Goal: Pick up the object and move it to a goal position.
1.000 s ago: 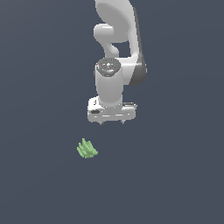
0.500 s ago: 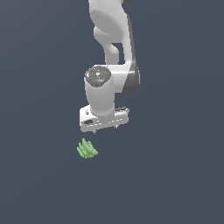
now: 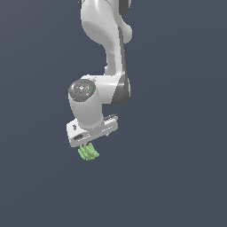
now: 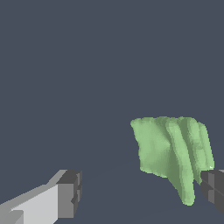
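Note:
The object [image 3: 88,153] is a small light-green lump with ridged finger-like lobes, lying on the dark grey floor. In the exterior view my gripper [image 3: 91,141] hangs right over it, and the white hand hides the fingers and the object's top. In the wrist view the object [image 4: 173,151] lies between the two dark fingertips, close to one fingertip [image 4: 213,189] and far from the other [image 4: 70,192]. My gripper [image 4: 142,191] is open, with nothing held.
A plain dark grey surface fills both views. The white arm [image 3: 108,53] rises from the hand toward the top of the exterior view.
The arm has swung down and toward the exterior view's left, bringing the hand from up and to the right of the object to directly over it. The object has not moved.

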Robot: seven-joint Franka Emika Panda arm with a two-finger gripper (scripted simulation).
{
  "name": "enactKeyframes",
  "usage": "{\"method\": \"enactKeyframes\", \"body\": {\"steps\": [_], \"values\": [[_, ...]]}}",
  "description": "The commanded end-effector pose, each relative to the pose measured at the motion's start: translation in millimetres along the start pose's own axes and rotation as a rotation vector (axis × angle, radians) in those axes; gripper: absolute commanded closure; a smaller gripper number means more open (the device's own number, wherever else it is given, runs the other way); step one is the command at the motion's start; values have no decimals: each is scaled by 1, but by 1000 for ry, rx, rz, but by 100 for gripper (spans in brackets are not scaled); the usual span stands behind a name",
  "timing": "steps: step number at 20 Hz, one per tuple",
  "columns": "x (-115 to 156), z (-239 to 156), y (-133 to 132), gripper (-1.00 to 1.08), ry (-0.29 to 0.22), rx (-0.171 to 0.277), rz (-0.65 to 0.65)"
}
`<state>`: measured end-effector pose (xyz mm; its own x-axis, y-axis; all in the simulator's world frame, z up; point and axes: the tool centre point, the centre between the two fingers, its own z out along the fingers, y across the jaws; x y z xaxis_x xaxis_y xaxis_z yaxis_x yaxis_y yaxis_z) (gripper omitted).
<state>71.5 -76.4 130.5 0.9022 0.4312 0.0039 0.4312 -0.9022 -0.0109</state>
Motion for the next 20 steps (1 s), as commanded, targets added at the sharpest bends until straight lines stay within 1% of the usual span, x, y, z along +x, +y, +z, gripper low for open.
{"method": "enactKeyframes", "body": {"steps": [1,6,10,15,20], "values": [[1,4,14,-92,-1,-3,-54],[1,10,36,-92,-3,-7,-134],[1,14,48,-92,-4,-9,-178],[0,17,57,-92,-5,-10,-208],[0,18,57,-92,-5,-10,-209]]}}
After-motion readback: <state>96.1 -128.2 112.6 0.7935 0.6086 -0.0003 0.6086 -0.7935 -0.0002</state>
